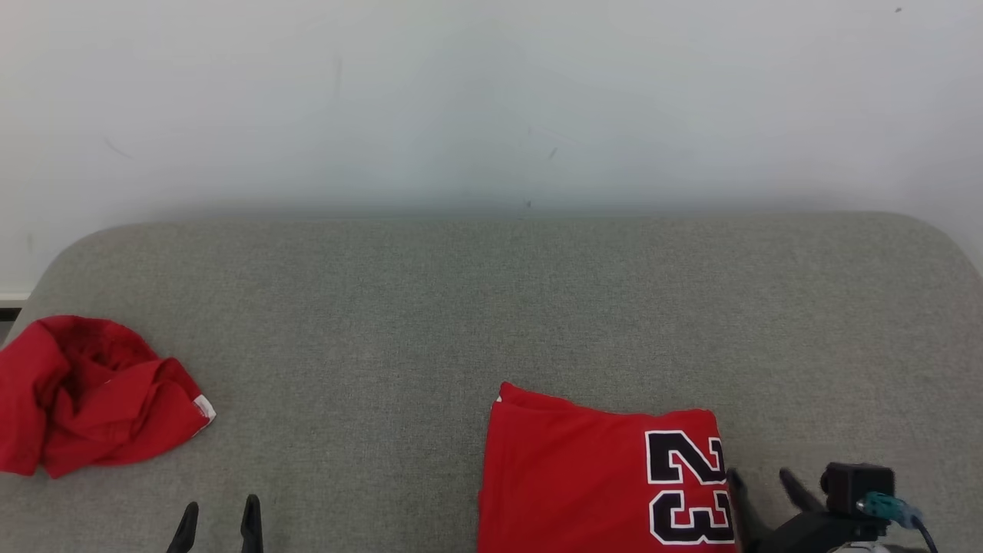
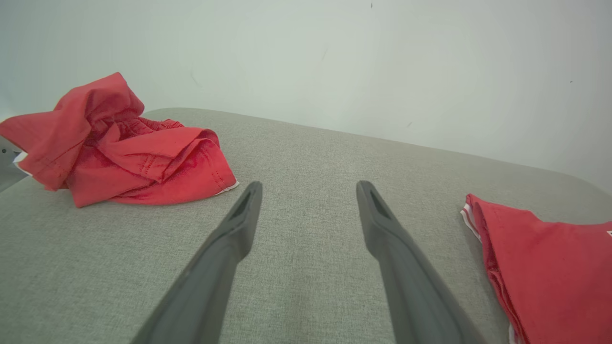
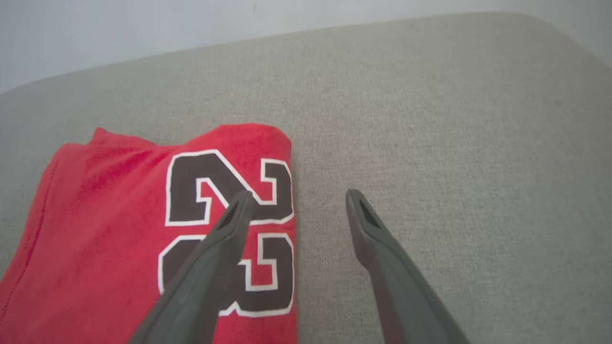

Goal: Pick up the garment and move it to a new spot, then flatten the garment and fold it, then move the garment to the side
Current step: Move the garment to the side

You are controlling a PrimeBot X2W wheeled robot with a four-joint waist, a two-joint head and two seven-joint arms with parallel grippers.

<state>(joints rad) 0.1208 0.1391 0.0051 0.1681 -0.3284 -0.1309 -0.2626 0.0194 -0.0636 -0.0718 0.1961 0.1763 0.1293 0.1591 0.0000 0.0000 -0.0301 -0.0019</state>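
A red garment (image 1: 584, 476) with a black "23" lies folded flat on the grey padded surface (image 1: 491, 307), near its front edge and right of centre. My right gripper (image 1: 760, 478) hovers open at the garment's right edge. In the right wrist view, one finger of the right gripper (image 3: 296, 200) is over the printed number on the garment (image 3: 110, 229) and the other over bare grey surface. My left gripper (image 1: 221, 505) stands open and empty at the front left. The left wrist view has the left gripper (image 2: 308, 191) over bare surface, with the folded garment (image 2: 550, 258) off to its right.
A second red garment (image 1: 92, 395) lies crumpled in a heap at the surface's left edge, also in the left wrist view (image 2: 119, 143). A white wall (image 1: 491, 100) rises behind the surface. Bare grey surface stretches across the middle and far right.
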